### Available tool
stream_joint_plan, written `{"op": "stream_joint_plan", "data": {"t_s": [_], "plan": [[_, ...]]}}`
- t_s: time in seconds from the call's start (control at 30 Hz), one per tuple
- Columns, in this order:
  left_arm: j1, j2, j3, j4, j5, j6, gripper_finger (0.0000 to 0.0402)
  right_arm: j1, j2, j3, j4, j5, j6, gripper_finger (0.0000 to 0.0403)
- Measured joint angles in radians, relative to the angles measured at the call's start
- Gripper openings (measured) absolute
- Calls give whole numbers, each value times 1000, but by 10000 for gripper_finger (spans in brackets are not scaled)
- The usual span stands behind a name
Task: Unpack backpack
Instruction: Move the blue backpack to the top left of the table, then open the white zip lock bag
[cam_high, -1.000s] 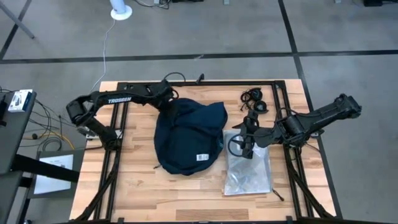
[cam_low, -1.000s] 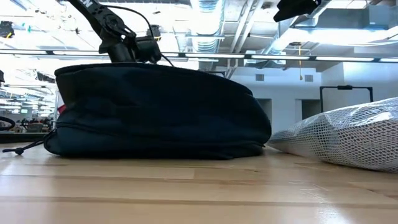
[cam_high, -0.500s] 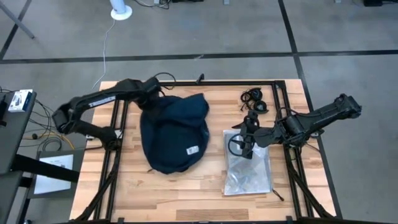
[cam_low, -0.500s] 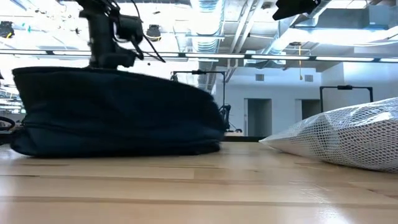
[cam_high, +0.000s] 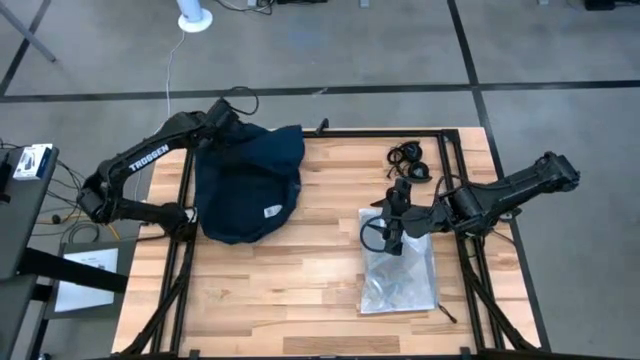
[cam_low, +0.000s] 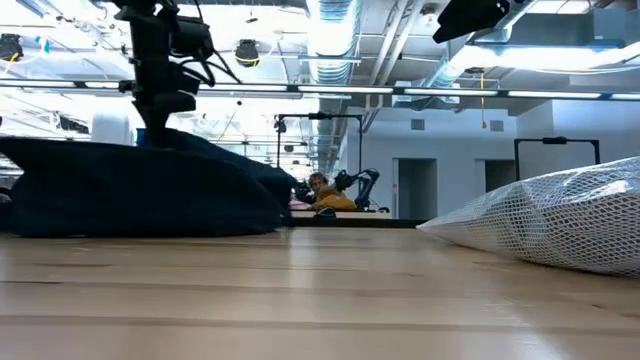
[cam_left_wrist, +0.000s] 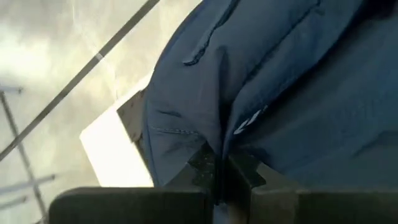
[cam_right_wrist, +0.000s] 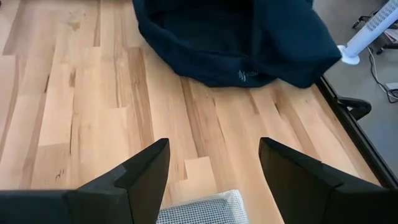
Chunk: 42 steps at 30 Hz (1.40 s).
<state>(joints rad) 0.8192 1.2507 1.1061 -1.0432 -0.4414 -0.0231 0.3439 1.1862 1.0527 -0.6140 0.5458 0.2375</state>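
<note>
One floppy navy backpack (cam_high: 243, 184) sat slumped at the table's ten o'clock, left gripper (cam_left_wrist: 219, 175) clenched on a fabric fold near its top edge, right gripper (cam_right_wrist: 214, 163) spread wide, idle at three o'clock.

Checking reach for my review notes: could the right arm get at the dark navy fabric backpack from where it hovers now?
Probably not easily. The right gripper, open, hovers over the mesh-wrapped bag, while the dark navy fabric backpack, pinched by the left gripper, lies across bare wooden table at the far left edge.
</note>
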Motion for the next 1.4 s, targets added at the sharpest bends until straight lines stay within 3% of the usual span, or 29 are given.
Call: {"op": "stream_joint_plan", "data": {"t_s": [0.23, 0.7, 0.8, 0.93, 1.0, 1.23, 1.4], "plan": [[0, -1, 0, 113, 3, 22, 32, 0, -1, 0, 2, 0, 23, 239], [-9, -1, 1, -18, 33, -104, 203, -6, -10, 0, 40, 0, 17, 239], [-37, -1, 38, -83, -1, -136, 213, -6, -10, 0, 40, 0, 17, 239], [-92, -23, 136, -164, -148, -220, 209, -6, -10, 0, 43, 0, 17, 239], [-140, -46, 183, -153, -166, -250, 204, -6, -10, 0, 43, 0, 17, 239], [-349, -100, 235, -5, 10, -345, 200, -6, -10, 0, 39, 0, 24, 239], [-510, -46, 235, 58, 150, -366, 199, -11, -10, 0, 42, 0, 28, 239]]}}
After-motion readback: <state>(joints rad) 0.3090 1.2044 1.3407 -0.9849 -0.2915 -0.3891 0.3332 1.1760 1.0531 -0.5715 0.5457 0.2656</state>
